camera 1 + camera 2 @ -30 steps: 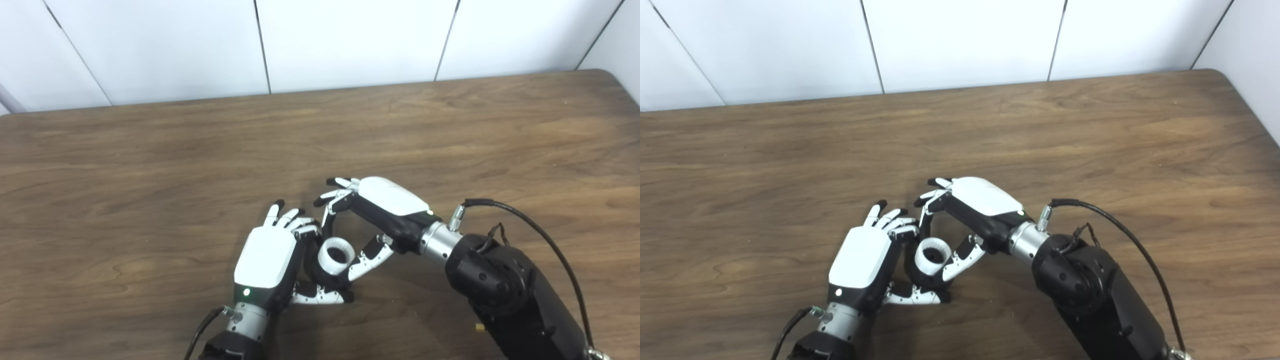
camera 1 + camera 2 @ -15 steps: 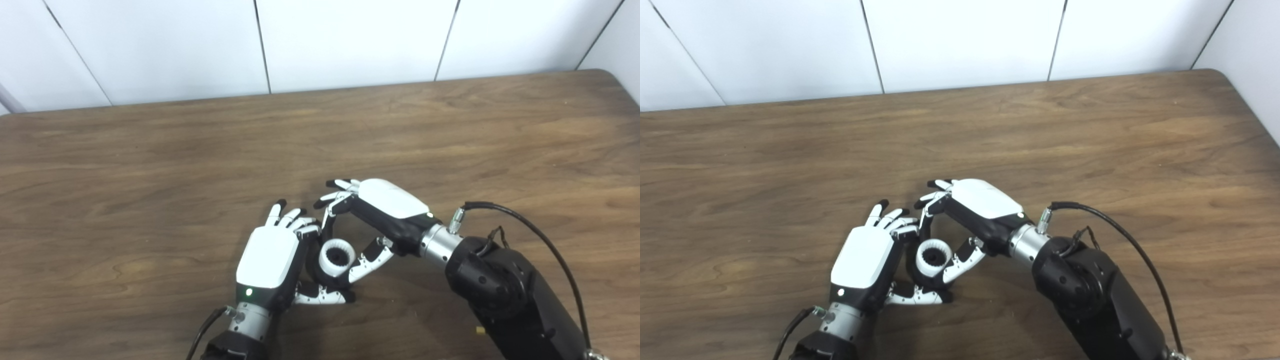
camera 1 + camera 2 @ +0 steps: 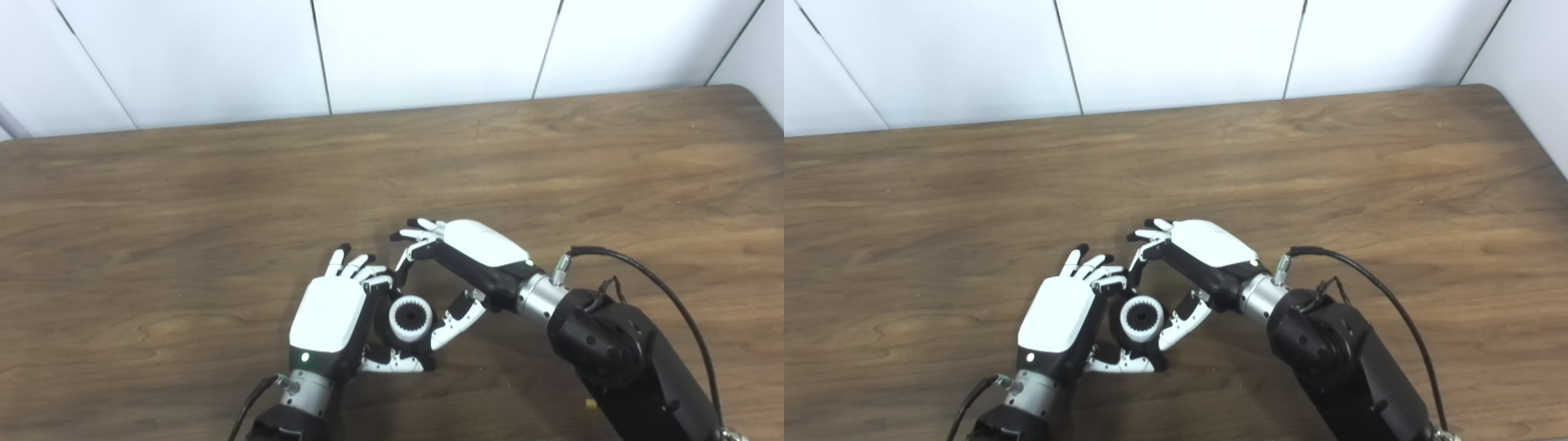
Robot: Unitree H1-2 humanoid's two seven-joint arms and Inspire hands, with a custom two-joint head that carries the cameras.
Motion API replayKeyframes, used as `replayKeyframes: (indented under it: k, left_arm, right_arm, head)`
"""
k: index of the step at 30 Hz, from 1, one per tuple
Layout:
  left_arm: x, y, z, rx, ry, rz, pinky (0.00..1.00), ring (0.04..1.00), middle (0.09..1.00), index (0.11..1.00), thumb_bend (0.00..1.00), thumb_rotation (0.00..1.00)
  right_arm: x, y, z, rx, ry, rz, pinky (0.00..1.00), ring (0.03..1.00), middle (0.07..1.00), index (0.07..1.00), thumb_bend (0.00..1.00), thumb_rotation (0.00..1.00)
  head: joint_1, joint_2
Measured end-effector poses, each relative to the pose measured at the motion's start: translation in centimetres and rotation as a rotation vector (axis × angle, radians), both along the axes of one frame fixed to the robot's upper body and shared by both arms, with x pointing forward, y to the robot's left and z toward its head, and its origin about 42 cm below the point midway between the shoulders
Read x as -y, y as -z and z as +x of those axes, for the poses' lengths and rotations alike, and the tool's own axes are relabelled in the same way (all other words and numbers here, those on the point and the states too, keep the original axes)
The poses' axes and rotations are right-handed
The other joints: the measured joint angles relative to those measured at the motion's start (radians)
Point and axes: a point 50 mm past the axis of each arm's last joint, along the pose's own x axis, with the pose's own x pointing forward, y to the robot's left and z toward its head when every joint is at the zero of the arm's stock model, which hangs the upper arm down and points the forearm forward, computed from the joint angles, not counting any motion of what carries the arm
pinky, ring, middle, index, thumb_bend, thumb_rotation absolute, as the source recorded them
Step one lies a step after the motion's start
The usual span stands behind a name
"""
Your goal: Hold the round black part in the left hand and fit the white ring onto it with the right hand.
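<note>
The white ring [image 3: 411,334] sits on the round black part [image 3: 410,316], whose dark centre shows through it. My left hand [image 3: 331,315] is shut on the black part from the left, with its thumb [image 3: 392,366] stretched along its near side just above the table. My right hand [image 3: 474,254] hovers to the right and behind with its fingers spread apart and lifted off the ring. Its thumb [image 3: 450,321] lies close beside the ring's right edge; I cannot tell whether it touches. Most of the black part's body is hidden by the ring and my left fingers.
The wooden table [image 3: 184,202] stretches wide to the left, back and right of my hands. A white panelled wall [image 3: 429,49] runs along its far edge. A black cable [image 3: 649,275] loops off my right forearm.
The white ring has dropped from a tilted pose to sit flat on the black part. My right fingers have lifted off it and spread; the left hand has held still.
</note>
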Motion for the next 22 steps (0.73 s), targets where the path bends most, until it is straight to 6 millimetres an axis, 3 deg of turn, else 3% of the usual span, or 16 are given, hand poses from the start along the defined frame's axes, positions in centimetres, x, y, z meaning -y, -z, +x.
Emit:
replayKeyframes:
  k: [10, 22]
  left_arm:
    - [0.0, 0.0, 0.0, 0.000, -0.001, 0.000, 1.00, 0.878, 0.762, 0.484, 0.52, 0.06]
    - [-0.4, 0.0, 0.4, 0.006, -0.011, 0.005, 1.00, 0.874, 0.760, 0.484, 0.52, 0.06]
  right_arm:
    - [0.7, -0.3, 0.2, -0.010, 0.020, -0.008, 1.00, 0.998, 0.907, 0.660, 1.00, 0.22]
    - [4.5, -2.3, 0.9, 0.016, 0.125, -0.023, 1.00, 0.978, 0.892, 0.651, 1.00, 0.18]
  head:
    - [0.000, 0.000]
    - [-0.018, -0.009]
